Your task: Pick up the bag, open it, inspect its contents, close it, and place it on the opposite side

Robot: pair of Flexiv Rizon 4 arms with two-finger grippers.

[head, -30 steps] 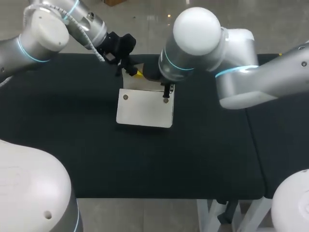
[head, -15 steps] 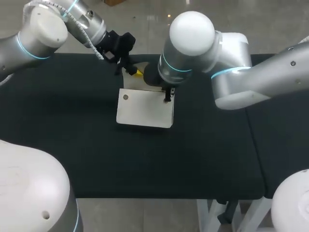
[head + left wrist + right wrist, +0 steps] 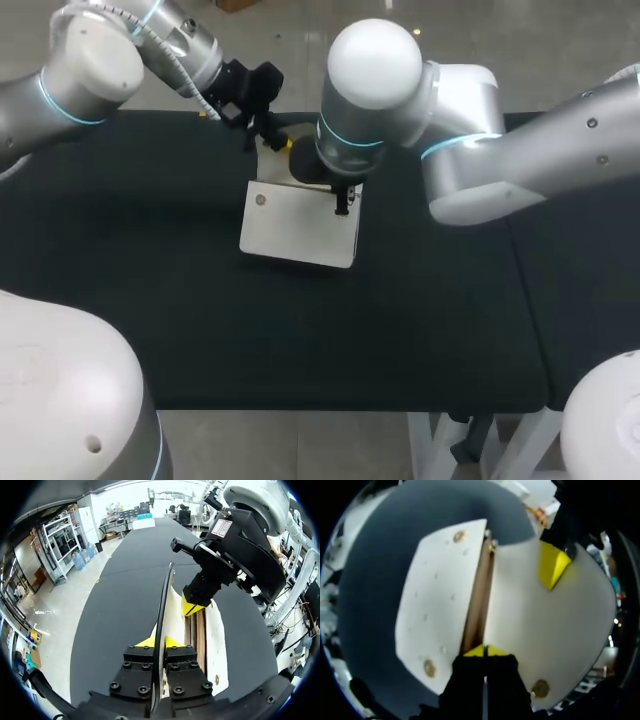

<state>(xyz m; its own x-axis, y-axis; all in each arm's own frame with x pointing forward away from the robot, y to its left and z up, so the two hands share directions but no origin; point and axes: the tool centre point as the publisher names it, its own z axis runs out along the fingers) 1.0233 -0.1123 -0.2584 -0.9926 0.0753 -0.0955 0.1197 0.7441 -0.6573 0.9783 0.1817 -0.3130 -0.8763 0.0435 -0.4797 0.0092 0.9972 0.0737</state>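
A white bag (image 3: 300, 225) with metal snaps lies on the black table (image 3: 150, 300), its flap lifted at the far edge. My left gripper (image 3: 274, 144) is shut on the raised flap (image 3: 167, 595); in the left wrist view the thin flap edge runs up from between its yellow tips (image 3: 159, 641). My right gripper (image 3: 342, 205) sits at the bag's far right corner. In the right wrist view its tips (image 3: 484, 651) are shut on the bag's upper wall beside a brown inner fold (image 3: 477, 595). Each wrist view shows the other gripper close by.
Black tabletop surrounds the bag on all sides, with wide room to the left and toward the near edge. My right arm's large elbow (image 3: 375, 70) hangs over the table's far middle.
My right arm has swung to the left, and the bag has shifted and turned slightly with it. The left gripper holds nearly the same place.
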